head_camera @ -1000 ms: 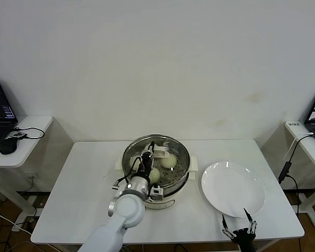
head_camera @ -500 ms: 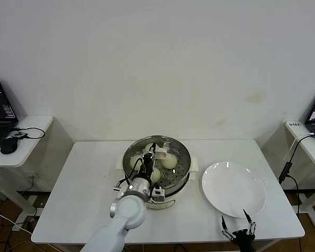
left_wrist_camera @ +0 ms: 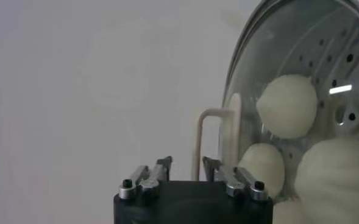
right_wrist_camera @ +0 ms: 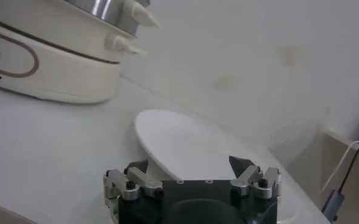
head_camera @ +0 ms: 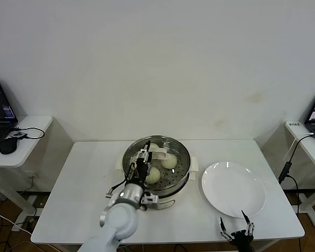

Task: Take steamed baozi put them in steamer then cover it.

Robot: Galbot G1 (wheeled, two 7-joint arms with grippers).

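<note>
The steamer [head_camera: 182,176] stands mid-table with the glass cover [head_camera: 174,149] lying on it, its cream bar handle [head_camera: 159,154] on top. Three baozi [head_camera: 153,176] show through the glass; one or more may be hidden behind my arm. My left gripper [head_camera: 141,159] hovers at the cover's handle, jaws slightly apart and empty. In the left wrist view the gripper [left_wrist_camera: 186,163] has its open jaws around the handle [left_wrist_camera: 217,115], with baozi [left_wrist_camera: 287,106] under the cover [left_wrist_camera: 240,79]. My right gripper [head_camera: 235,227] is open and idle at the table's front edge.
An empty white plate [head_camera: 233,189] lies right of the steamer; it shows just beyond my right gripper [right_wrist_camera: 189,163] in the right wrist view [right_wrist_camera: 185,143], with the steamer's white base [right_wrist_camera: 51,67] farther off. Side desks with laptops stand at both sides.
My left gripper has let go of the cover's handle but is still at it. The cover stays on the steamer. The right arm has hardly moved.
</note>
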